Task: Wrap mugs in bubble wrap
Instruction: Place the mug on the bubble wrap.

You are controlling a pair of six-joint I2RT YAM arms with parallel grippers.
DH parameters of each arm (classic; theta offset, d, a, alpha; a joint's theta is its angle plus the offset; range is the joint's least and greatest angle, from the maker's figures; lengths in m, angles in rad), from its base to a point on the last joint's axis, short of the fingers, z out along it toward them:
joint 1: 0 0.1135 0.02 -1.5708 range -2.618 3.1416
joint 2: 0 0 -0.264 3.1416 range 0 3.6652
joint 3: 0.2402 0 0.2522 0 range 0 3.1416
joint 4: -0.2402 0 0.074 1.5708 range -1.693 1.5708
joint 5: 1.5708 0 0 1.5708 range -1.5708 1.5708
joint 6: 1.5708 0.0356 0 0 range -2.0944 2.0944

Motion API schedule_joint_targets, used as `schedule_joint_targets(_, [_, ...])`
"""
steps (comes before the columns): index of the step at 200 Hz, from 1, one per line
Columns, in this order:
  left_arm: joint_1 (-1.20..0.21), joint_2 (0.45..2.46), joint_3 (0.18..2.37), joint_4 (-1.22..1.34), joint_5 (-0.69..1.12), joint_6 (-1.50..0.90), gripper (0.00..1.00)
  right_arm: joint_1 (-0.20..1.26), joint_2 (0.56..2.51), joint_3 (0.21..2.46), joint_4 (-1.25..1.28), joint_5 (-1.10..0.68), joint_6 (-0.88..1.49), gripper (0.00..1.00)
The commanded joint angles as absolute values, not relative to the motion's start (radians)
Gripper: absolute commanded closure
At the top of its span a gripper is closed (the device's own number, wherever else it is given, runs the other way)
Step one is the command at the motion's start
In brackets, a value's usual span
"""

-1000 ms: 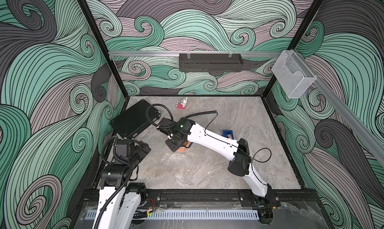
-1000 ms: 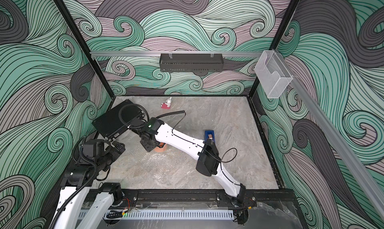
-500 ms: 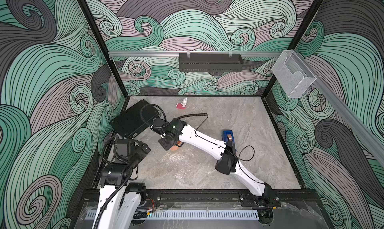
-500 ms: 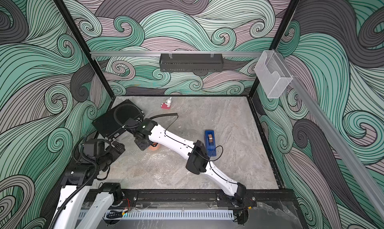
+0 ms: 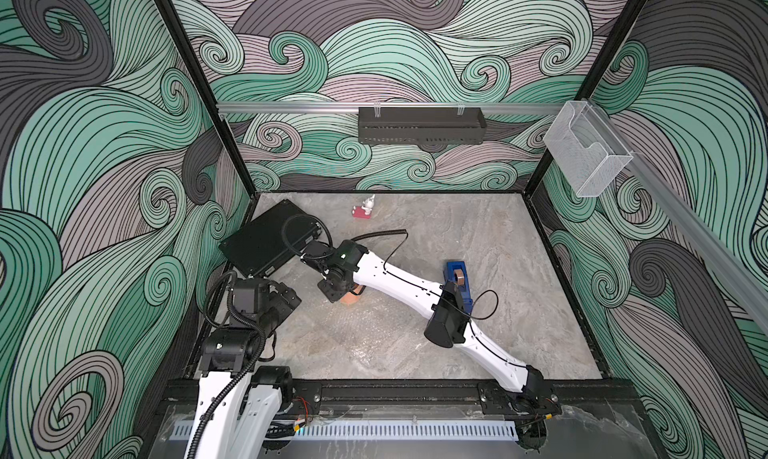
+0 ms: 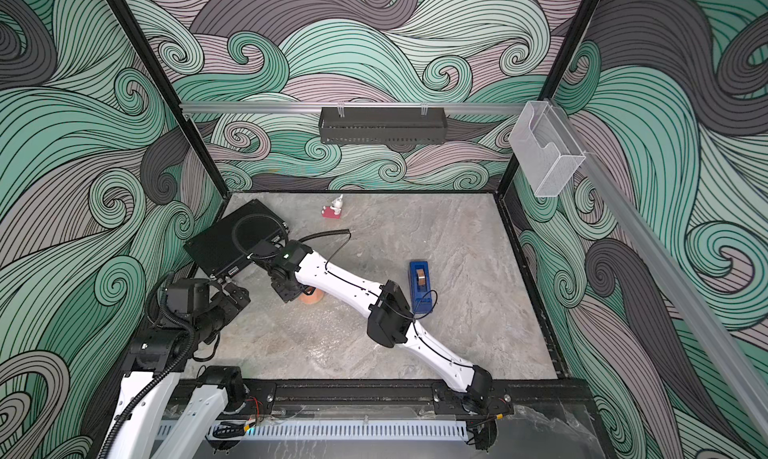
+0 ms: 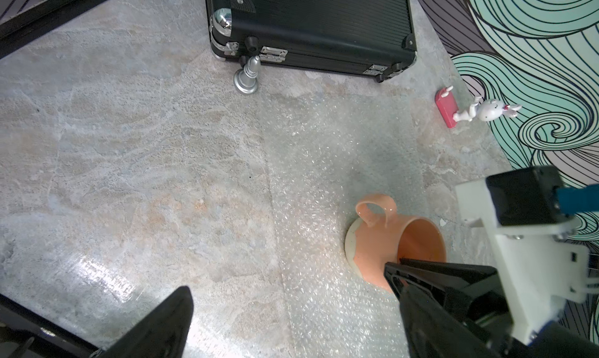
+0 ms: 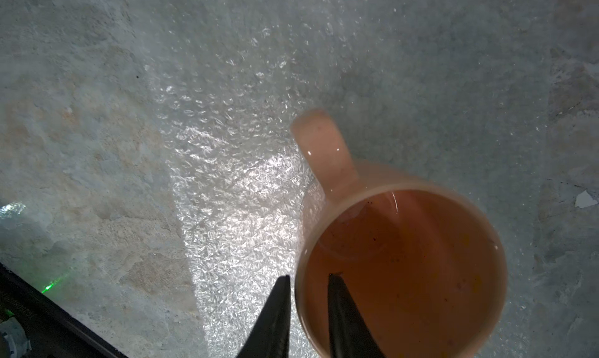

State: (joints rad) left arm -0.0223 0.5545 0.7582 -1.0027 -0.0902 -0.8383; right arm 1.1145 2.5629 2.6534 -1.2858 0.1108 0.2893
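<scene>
My right gripper [image 8: 309, 277] straddles the mug [image 8: 405, 259] rim, jaws slightly apart; exiting crooked, 1 finger could topple it.

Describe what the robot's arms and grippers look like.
White shells, black joints. The right arm carries thin black cables and a green light; the left arm a ribbed black hose. The left gripper and right gripper have tapered black fingers.

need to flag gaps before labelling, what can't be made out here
- mug: in both top views, mostly hidden under the right arm
- wrap: in both top views, too see-through to trace its edges
- right gripper: right wrist view, edge cuts off all but its fingertips
</scene>
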Motion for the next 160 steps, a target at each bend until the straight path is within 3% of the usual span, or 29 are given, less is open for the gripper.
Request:
schedule_joint_targets(1, [-0.018,0.561,0.784,-1.037,-0.123,-0.837,0.01,1.105,2.524,2.679,-1.292,0.111,0.288,0.63])
schedule_joint_targets(72, [-0.019,0.586,0.808,-1.056,-0.156,-0.842,0.01,1.104,2.270,2.551,-1.291,0.070,0.281,0.40])
schedule_joint_targets(122, [-0.019,0.601,0.783,-1.034,-0.163,-0.897,0.01,1.064,1.924,2.037,-1.140,0.111,0.271,0.37])
schedule_joint_targets(160, [-0.018,0.647,0.762,-0.988,-0.155,-0.920,0.01,0.901,1.681,1.552,-0.917,0.001,0.310,0.38])
